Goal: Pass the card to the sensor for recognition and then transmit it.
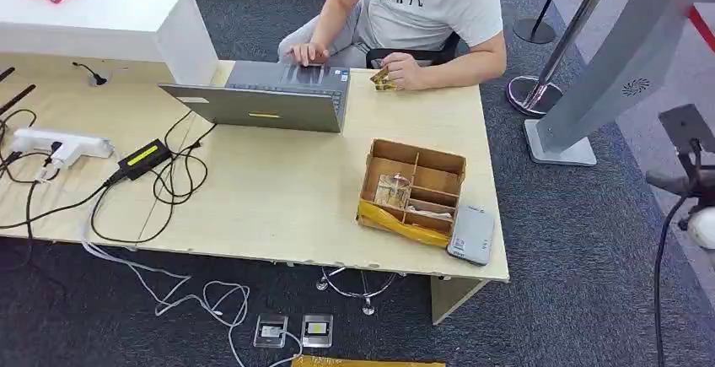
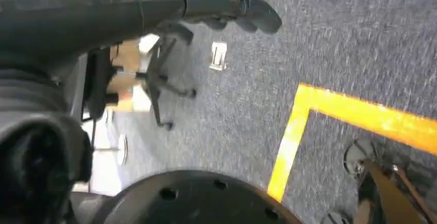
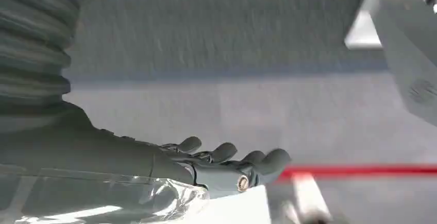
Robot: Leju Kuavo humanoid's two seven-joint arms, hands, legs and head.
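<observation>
A person's hand (image 1: 403, 70) holds the card (image 1: 381, 78) at the counter's (image 1: 278, 198) far edge, beside the laptop (image 1: 266, 97). The sensor (image 1: 471, 234) lies at the near right corner against the cardboard tray (image 1: 413, 190). The left robot hand (image 2: 227, 7) hangs over the carpet and the right robot hand (image 3: 227, 165) is raised, moving fast, both with fingers loosely apart, holding nothing.

One laptop (image 1: 270, 97), one divided cardboard box (image 1: 413, 190), one grey sensor (image 1: 471, 235), one person (image 1: 422, 13).

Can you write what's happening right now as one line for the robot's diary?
card: in person's hand | sensor: on table | left hand: hanging, holds nothing | right hand: raised, moving fast, holds nothing
</observation>
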